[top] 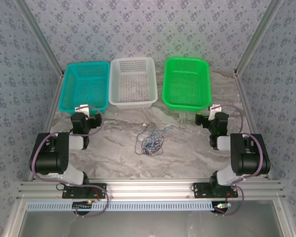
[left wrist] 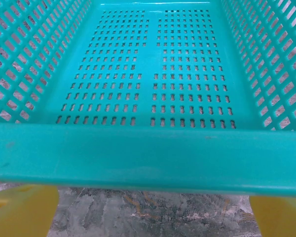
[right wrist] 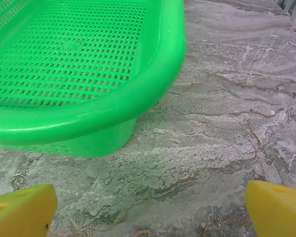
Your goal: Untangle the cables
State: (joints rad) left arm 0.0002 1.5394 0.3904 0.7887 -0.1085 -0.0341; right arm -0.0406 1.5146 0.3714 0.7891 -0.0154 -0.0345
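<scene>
A small tangle of thin cables (top: 150, 139), dark purple-blue, blackish and whitish, lies on the marbled table midway between the two arms. My left gripper (top: 87, 114) rests at the left, just in front of the teal basket (top: 86, 86), and stands open; its yellow fingertips (left wrist: 22, 210) are spread wide over bare table with nothing between them. My right gripper (top: 214, 114) is at the right, beside the near right corner of the green basket (top: 186, 81). It is open too, yellow fingertips (right wrist: 22, 210) far apart and empty.
A white basket (top: 132, 81) stands between the teal and green ones at the back. Teal basket rim (left wrist: 148, 153) is close ahead of the left fingers; green basket corner (right wrist: 153, 84) is ahead-left of the right ones. Metal frame posts flank the table.
</scene>
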